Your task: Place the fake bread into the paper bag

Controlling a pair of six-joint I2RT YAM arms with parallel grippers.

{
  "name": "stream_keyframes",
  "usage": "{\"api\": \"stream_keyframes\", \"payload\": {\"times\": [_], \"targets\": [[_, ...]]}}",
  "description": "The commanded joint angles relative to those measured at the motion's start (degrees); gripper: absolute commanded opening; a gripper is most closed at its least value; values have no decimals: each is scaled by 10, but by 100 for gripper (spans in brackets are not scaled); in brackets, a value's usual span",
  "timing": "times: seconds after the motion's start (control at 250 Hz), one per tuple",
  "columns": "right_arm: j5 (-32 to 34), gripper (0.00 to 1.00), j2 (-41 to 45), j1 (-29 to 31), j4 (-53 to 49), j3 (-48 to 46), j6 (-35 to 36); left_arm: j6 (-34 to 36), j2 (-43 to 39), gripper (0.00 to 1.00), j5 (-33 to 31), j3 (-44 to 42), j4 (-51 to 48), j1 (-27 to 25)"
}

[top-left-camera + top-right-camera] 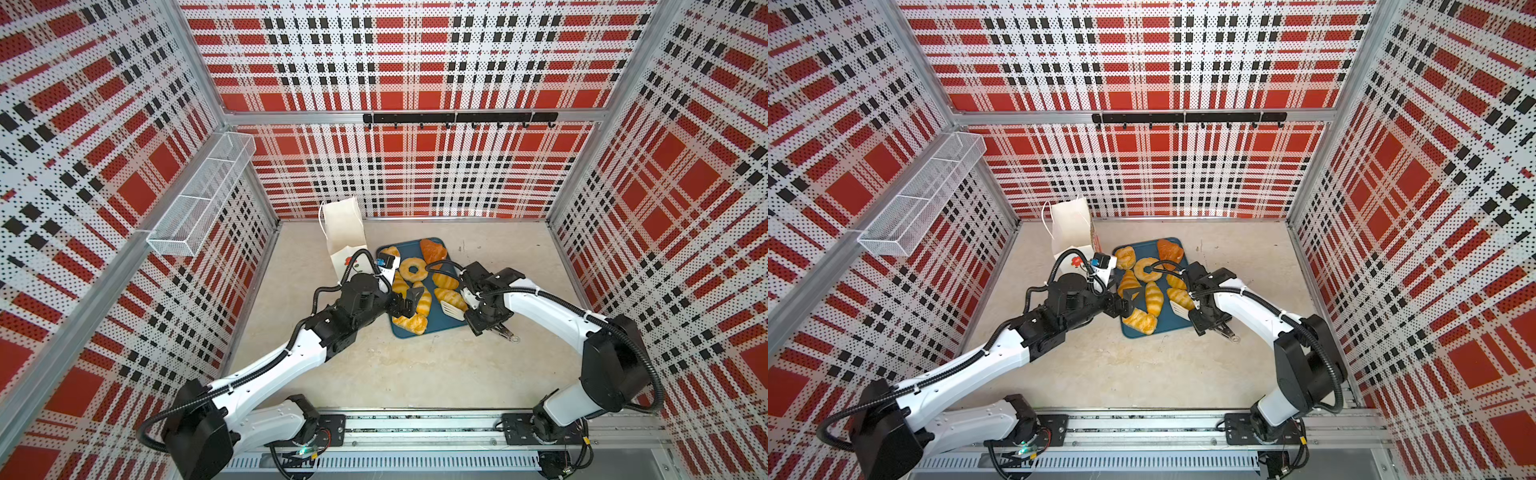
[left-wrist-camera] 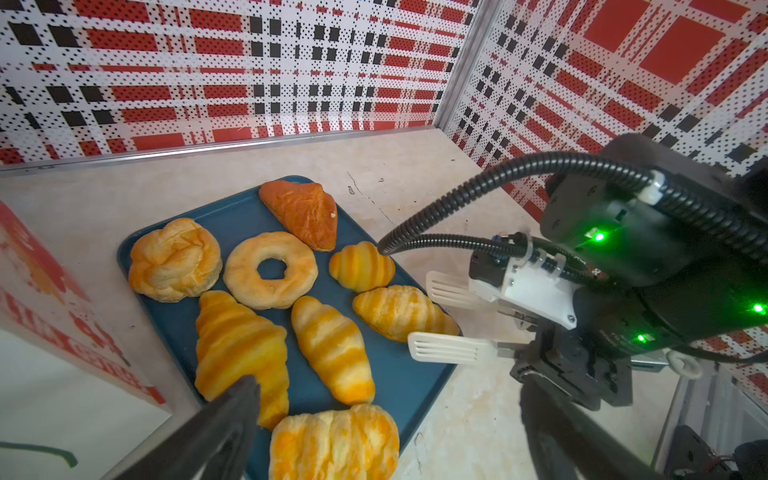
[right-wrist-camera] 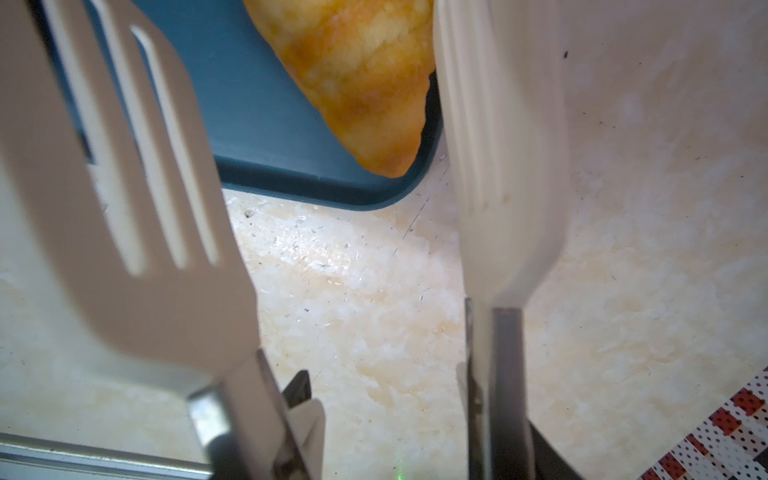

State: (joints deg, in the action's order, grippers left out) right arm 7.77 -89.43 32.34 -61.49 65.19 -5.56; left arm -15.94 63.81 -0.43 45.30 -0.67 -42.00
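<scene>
Tongs held in right claw flank croissant tip; top views show one blade; left claw wide.

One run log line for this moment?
left gripper open over tray; right gripper holds tongs around croissant end; eight breads on tray; paper bag upright

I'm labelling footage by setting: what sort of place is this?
Probably a robot test cell, not a real bakery: plaid perforated walls box in the table, two arms sit on a rail, and fake bread lies on a tray.
</scene>
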Motion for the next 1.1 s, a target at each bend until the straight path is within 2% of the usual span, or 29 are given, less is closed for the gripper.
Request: {"api": "stream_keyframes", "payload": {"times": [0.0, 0.164, 0.344, 0.652, 1.096], "targets": [[-9, 61, -2, 16, -10, 22, -10, 6, -29, 99, -26, -19, -19, -4], [-8, 61, 8, 26, -19, 23, -30, 0, -57, 99, -41, -43, -30, -8], [25, 62, 10, 26, -34, 26, -59, -1, -76, 100, -66, -56, -55, -18], [44, 63, -40, 37, -40, 49, -75, 3, -91, 99, -134, -65, -110, -45], [43, 63, -93, 41, -48, 87, -83, -1, -99, 99, -160, -95, -122, -69]]}}
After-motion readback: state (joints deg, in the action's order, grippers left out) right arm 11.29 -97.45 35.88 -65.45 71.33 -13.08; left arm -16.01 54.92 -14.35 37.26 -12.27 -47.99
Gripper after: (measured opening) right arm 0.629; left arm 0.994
